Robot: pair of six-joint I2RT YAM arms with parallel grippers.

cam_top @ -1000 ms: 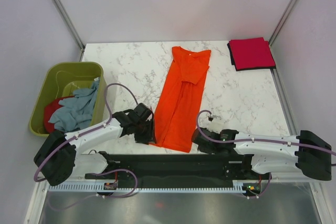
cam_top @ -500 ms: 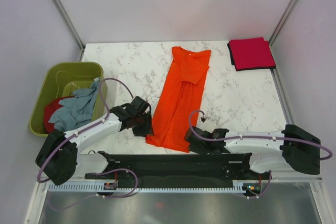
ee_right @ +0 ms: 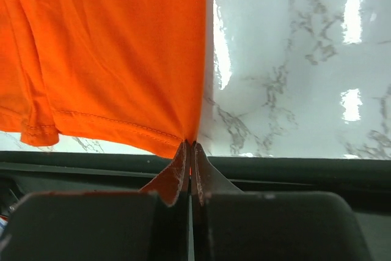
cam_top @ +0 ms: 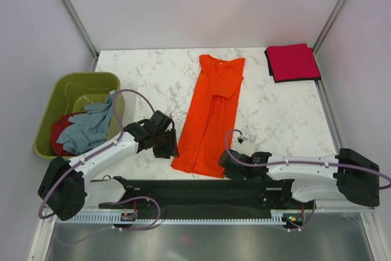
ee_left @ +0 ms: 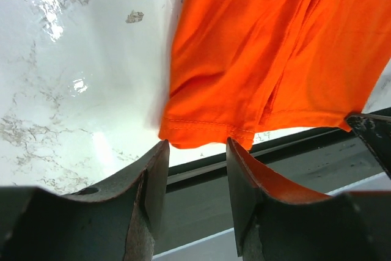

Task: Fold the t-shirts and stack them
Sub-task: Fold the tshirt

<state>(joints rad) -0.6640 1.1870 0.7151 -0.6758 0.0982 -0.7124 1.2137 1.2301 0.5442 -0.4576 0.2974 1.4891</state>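
**Overhead view.** Light is bright, even and diffuse, coming from above. The tabletop [cam_top: 275,114] is uniformly lit. Shadows are soft and short, lying close under both arms and inside the tub [cam_top: 85,76]. Focus is sharp across the frame.

**Left wrist view.** White glare patches at upper left wash out the marble veining. The left edge of the orange shirt [ee_left: 263,47] is reasonably sharp. The left pincer [ee_left: 195,151] is dark and soft, being close to the lens.

**Right wrist view.** Glare streaks show on the tabletop at right. The hem stitching is crisp. The right pincer [ee_right: 190,148] is dim and shadowed.
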